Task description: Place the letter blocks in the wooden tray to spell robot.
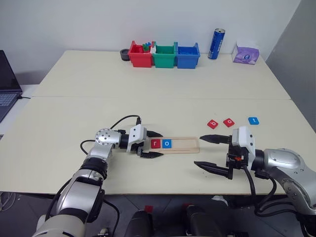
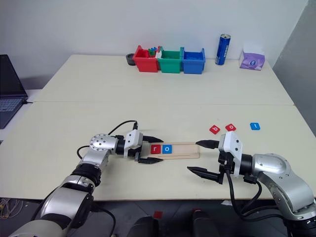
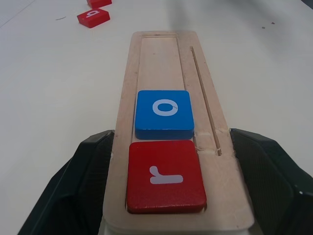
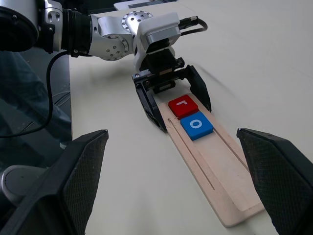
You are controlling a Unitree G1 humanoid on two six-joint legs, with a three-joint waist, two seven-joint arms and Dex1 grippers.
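The wooden tray (image 1: pixel 185 144) lies near the table's front edge. A red "r" block (image 1: pixel 156 143) and a blue "o" block (image 1: pixel 167 143) sit side by side at its left end. My left gripper (image 1: pixel 156 144) is closed on the tray, with one finger (image 3: pixel 83 171) along each long side of that end. Three loose blocks lie to the right and further back: a red "b" (image 1: pixel 213 124), a red "o" (image 1: pixel 228 122) and a blue one (image 1: pixel 253 120). My right gripper (image 1: pixel 197 152) is wide open and empty just off the tray's right end.
Red (image 1: pixel 140 55), green (image 1: pixel 164 56) and blue (image 1: pixel 187 56) bins stand in a row at the table's back. Beside them are a black ring (image 1: pixel 125 54), a blue can (image 1: pixel 216 44) and a purple tissue pack (image 1: pixel 246 54). A laptop (image 1: pixel 6 84) sits at the far left.
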